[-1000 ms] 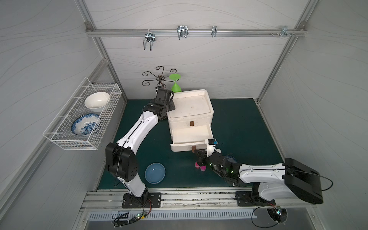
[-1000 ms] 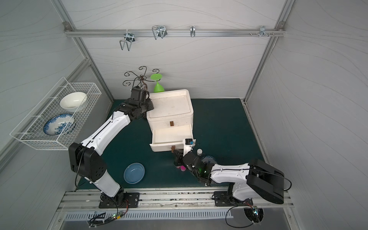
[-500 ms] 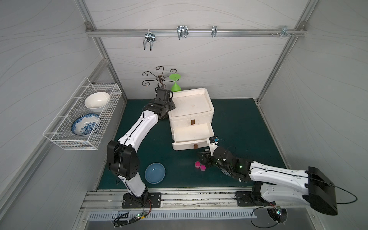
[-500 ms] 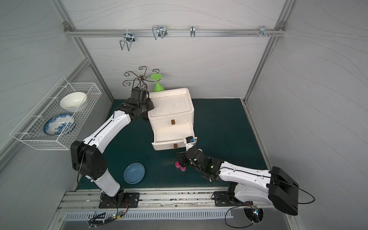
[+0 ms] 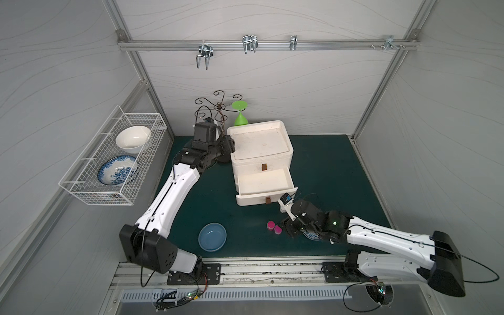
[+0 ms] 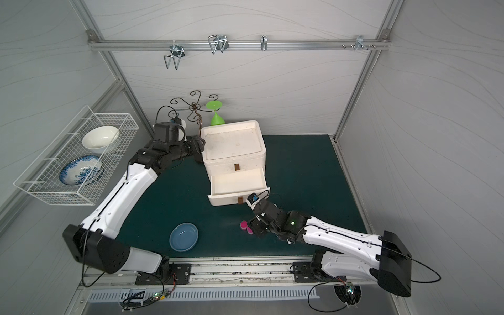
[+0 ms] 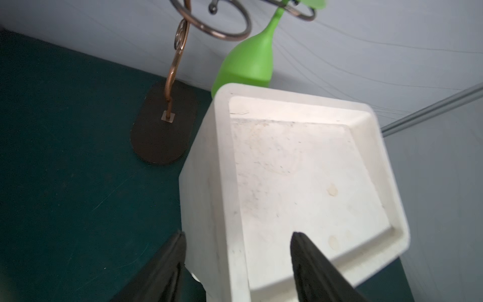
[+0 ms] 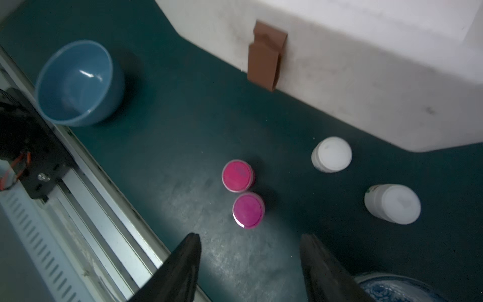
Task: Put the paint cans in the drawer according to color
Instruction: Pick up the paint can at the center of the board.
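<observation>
Both newly spread: right fingers (image 8: 183, 266) near magenta paint cans (image 8: 247, 210), left fingers (image 7: 167, 269) (astride cabinet (image 7: 209, 209)).

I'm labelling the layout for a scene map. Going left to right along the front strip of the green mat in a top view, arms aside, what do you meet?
blue bowl → first magenta paint can → second magenta paint can → blue-patterned dish, mostly hidden.
</observation>
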Robot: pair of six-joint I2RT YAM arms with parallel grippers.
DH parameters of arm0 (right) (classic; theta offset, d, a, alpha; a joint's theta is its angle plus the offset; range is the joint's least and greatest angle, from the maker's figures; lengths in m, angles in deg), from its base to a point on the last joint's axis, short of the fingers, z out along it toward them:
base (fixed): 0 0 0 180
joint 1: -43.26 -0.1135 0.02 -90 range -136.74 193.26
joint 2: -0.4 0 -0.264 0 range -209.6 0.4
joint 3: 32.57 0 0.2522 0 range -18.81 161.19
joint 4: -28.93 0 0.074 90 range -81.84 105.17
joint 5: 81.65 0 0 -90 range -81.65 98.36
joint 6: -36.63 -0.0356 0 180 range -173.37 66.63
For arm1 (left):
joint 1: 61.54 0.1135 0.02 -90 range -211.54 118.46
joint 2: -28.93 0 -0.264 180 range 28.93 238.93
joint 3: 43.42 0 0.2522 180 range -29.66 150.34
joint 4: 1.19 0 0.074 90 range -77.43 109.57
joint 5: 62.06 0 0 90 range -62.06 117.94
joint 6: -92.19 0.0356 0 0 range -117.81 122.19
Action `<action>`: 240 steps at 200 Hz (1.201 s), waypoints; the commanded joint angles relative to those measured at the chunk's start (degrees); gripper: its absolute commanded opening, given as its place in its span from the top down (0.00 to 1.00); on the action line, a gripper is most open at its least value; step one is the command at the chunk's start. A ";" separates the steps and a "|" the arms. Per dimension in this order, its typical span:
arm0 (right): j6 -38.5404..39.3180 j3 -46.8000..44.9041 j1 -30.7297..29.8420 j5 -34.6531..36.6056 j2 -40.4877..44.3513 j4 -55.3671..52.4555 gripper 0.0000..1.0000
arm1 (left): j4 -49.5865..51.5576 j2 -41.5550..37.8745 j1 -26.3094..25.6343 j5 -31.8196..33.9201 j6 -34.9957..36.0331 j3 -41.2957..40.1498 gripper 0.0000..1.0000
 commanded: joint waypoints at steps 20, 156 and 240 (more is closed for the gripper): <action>2.08 -0.34 -1.52 -1.69 -7.79 -0.08 0.35 | -9.54 -11.85 0.38 -4.51 3.83 -12.46 0.12; 6.77 4.42 -2.59 -2.65 -23.30 4.47 0.48 | -11.85 -15.08 1.01 -6.84 2.41 -15.28 0.12; 7.05 3.97 -2.30 -0.46 -22.18 4.09 0.72 | -11.65 -14.69 1.01 -5.73 2.85 -15.57 0.11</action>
